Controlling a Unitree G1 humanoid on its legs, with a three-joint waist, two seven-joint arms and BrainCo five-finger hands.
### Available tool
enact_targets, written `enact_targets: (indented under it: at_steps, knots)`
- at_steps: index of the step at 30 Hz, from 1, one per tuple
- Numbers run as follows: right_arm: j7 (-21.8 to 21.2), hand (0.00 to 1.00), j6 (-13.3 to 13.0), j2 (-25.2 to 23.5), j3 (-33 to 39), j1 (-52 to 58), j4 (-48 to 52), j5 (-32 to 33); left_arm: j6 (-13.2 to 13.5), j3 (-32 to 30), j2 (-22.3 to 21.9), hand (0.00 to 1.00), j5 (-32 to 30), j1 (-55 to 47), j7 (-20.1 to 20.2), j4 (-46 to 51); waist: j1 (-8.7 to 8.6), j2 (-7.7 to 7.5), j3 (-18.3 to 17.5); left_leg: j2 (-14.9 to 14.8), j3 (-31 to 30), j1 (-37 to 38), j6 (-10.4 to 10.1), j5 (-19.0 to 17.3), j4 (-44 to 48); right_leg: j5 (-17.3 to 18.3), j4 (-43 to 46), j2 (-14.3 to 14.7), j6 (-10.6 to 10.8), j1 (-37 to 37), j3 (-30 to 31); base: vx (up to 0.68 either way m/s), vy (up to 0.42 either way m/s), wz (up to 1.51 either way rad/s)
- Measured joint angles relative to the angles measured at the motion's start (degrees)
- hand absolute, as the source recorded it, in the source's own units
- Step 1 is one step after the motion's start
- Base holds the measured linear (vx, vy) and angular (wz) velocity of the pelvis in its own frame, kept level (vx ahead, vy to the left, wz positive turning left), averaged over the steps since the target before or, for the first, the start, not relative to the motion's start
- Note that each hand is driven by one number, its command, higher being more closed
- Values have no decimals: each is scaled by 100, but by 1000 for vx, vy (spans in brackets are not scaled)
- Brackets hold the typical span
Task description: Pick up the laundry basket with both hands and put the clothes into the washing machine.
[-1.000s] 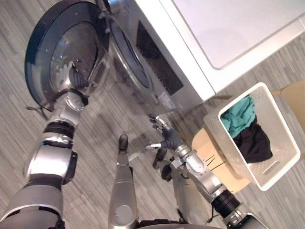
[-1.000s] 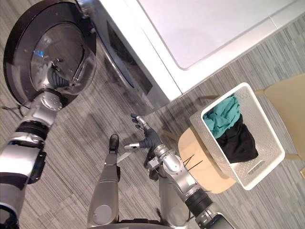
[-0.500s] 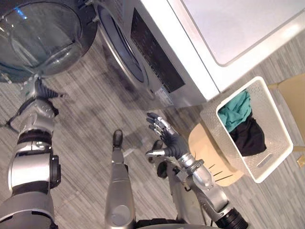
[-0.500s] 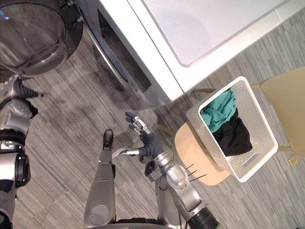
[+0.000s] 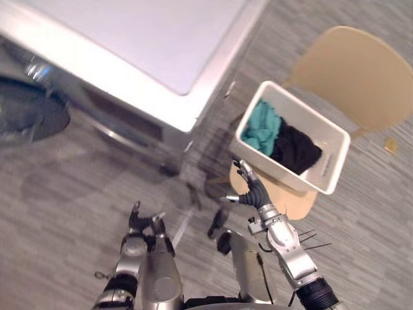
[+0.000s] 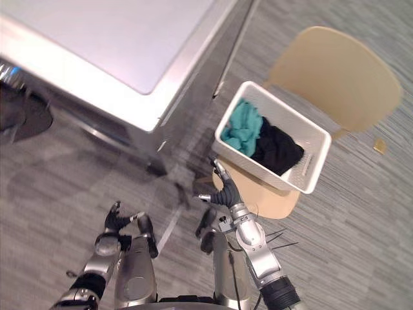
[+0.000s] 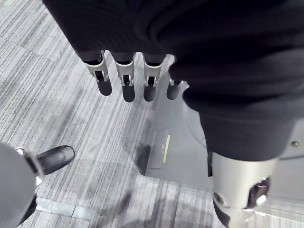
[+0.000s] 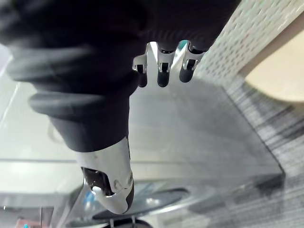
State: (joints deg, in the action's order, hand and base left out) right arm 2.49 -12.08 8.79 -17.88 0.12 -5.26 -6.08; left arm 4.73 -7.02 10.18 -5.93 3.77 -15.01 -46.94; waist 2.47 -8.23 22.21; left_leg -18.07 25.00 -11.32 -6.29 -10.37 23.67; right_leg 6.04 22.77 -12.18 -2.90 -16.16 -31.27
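The white perforated laundry basket (image 5: 281,169) stands on a tan chair (image 5: 352,71), to the right of the washing machine (image 5: 129,51). Teal cloth (image 5: 261,126) and black cloth (image 5: 293,147) lie inside it. My right hand (image 5: 253,192) hovers open with spread fingers just in front of the basket's near wall, not touching it. From the right wrist view, its straight fingers (image 8: 161,69) point towards the washing machine's grey side. My left hand (image 5: 143,225) hangs low over the floor, far from the basket. Its fingers (image 7: 123,83) are straight and hold nothing.
The washing machine's round dark door (image 5: 26,116) stands swung open at the far left. The chair seat (image 5: 293,200) juts out under the basket towards me. A small tan scrap (image 5: 390,146) lies on the grey striped floor right of the chair.
The camera has swung right, bringing the basket to the middle. My left hand has come off the washer door and dropped low. My right hand has neared the basket.
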Motion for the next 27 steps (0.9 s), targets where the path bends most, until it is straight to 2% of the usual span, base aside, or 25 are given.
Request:
enact_targets:
  at_steps: [1, 3, 4, 7, 9, 10, 11, 12, 13, 14, 15, 16, 17, 22, 24, 27]
  knots:
    - [17, 0, 0, 2, 80, 146, 8, -163, 4, -15, -26, 0, 87, -144, 6, -151, -34, 201, -147, -169, 167, 191, -95, -110, 13, 38, -84, 230, 78, 66, 235, -35, -74, -118]
    - [76, 0, 12, 8, 293, 425, 18, -385, 16, -13, -51, 0, 87, -220, 13, -316, -58, 326, -393, -197, 471, 526, -91, -133, -258, 33, -347, 488, 182, 99, 533, 13, -76, -111]
    - [163, 0, 15, 15, 500, 596, 105, -440, 24, -2, -124, 0, 87, -317, 28, -341, -88, 423, -543, -211, 534, 668, -90, -136, -420, 38, -463, 626, 166, 122, 641, 47, -77, -104]
    - [426, 0, 17, 101, 796, 923, 443, -557, 77, 64, -213, 0, 86, -356, 121, -549, -331, 531, -607, -391, 694, 966, -95, -172, -428, 92, -432, 846, 109, 243, 794, 81, -103, -56]
    - [525, 0, 15, 216, 886, 895, 616, -580, 84, 186, -285, 0, 85, -355, 138, -607, -335, 538, -618, -515, 598, 932, 23, -76, -64, 105, -467, 998, 60, 239, 1013, 94, -110, -60]
    - [538, 0, 15, 263, 893, 796, 647, -581, 92, 260, -335, 0, 78, -351, 176, -684, -337, 536, -620, -547, 271, 708, 143, -8, 354, 35, -538, 1046, -45, 248, 1151, 65, -74, -62]
    - [589, 0, 16, 306, 887, 682, 644, -593, 100, 308, -394, 0, 77, -371, 254, -714, -319, 536, -619, -294, -434, 480, 57, -189, 529, -42, -684, 1042, -46, 308, 1293, 67, -35, -58]
    - [616, 0, 17, 334, 886, 639, 644, -601, 109, 314, -413, 0, 78, -392, 259, -714, -308, 538, -620, -146, -683, 419, -1, -238, 511, -83, -748, 1039, -49, 332, 1348, 80, 31, -52]
    - [633, 0, 17, 412, 888, 527, 636, -642, 140, 318, -423, 0, 84, -439, 259, -710, -291, 546, -620, 142, -1098, 308, -51, -288, 348, -162, -899, 1033, -23, 396, 1468, 98, 81, -43]
    - [650, 0, 17, 461, 898, 401, 571, -763, 192, 316, -413, 0, 83, -439, 259, -710, -259, 589, -617, 384, -1267, 250, -56, -279, -35, -295, -1042, 1022, -2, 497, 1542, 102, 102, -40]
    - [661, 0, 16, 490, 900, 346, 514, -814, 197, 320, -415, 0, 83, -439, 259, -712, -230, 614, -625, 461, -1306, 246, -59, -261, -235, -320, -1066, 1020, 27, 522, 1572, 108, 143, -32]
    - [688, 0, 16, 576, 903, 228, 344, -879, 213, 385, -422, 0, 83, -439, 262, -712, -150, 711, -643, 575, -1388, 242, -20, 32, -660, -347, -1068, 1026, 84, 556, 1609, 136, 209, -21]
    - [725, 0, 44, 608, 884, 78, 91, -972, 224, 443, -401, 0, 85, -463, 266, -718, -99, 713, -660, 720, -1364, 378, 28, 90, -772, -422, -1183, 941, 218, 609, 1731, 140, 216, -13]
    - [749, 0, 146, 930, 713, -934, -874, -1142, 295, 473, -353, 0, 101, -486, 267, -722, 39, 843, -566, 1033, -1417, 174, 107, 135, -694, -662, -1574, 691, 481, 669, 1714, 51, 156, 9]
    - [760, 0, 174, 1131, 400, -1582, -1382, -1244, 307, 470, -317, 0, 101, -472, 263, -732, 147, 918, -432, 1080, -1447, 90, 123, 127, -634, -725, -1602, 650, 494, 642, 1708, -5, 94, 13]
    - [813, 0, 236, 1302, 92, -2799, -2242, -1346, 336, 459, -299, 0, 110, -415, 254, -722, 210, 1002, -122, 1121, -1653, -266, 189, 147, -504, -775, -1592, 605, 488, 442, 1542, -52, 47, 24]
